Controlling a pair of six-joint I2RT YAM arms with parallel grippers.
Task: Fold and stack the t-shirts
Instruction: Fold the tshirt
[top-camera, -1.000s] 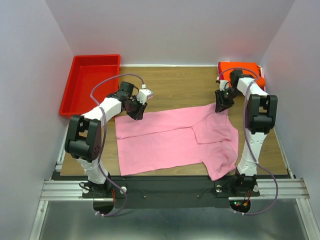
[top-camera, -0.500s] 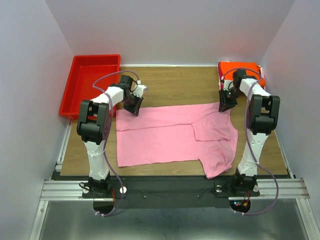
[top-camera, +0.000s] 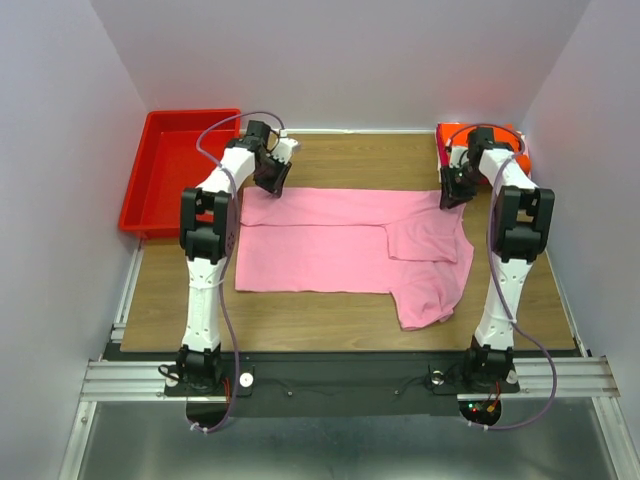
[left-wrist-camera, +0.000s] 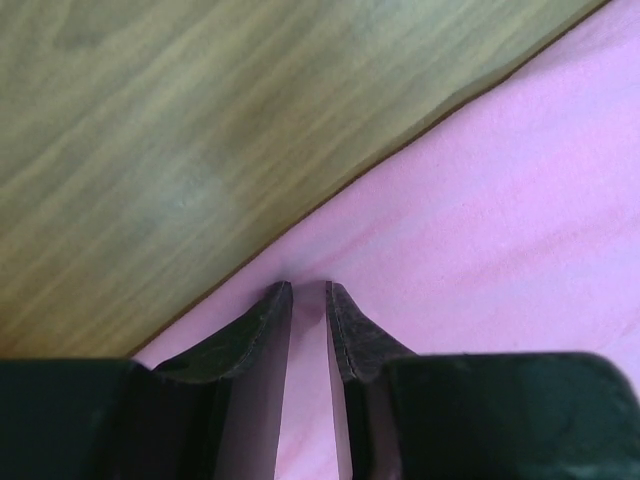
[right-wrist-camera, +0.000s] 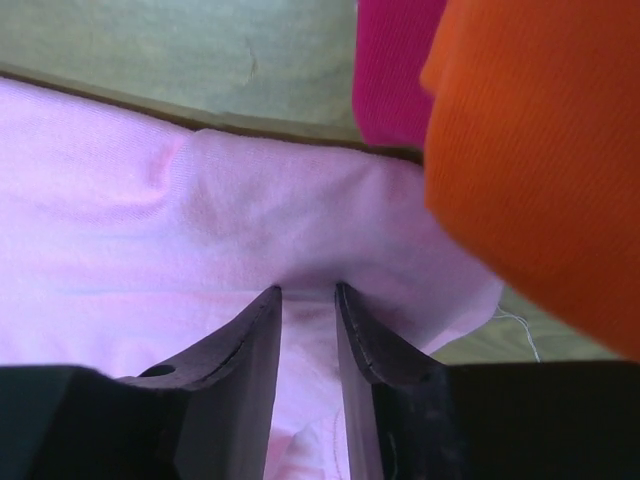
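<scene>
Light pink t-shirt lies partly folded across the middle of the table. Left end effector pinches its far left edge, jaws narrow on cloth. Right end effector grips the far right edge likewise, crowded by the orange t-shirt and darker pink-red t-shirt just beyond. Red tray sits far left.

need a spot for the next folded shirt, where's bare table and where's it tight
Bare wood lies between the red tray and the orange shirt, beyond the pink shirt, and along the near edge left of its hanging sleeve. It is tight at the far right, where the right gripper meets the stack.
</scene>
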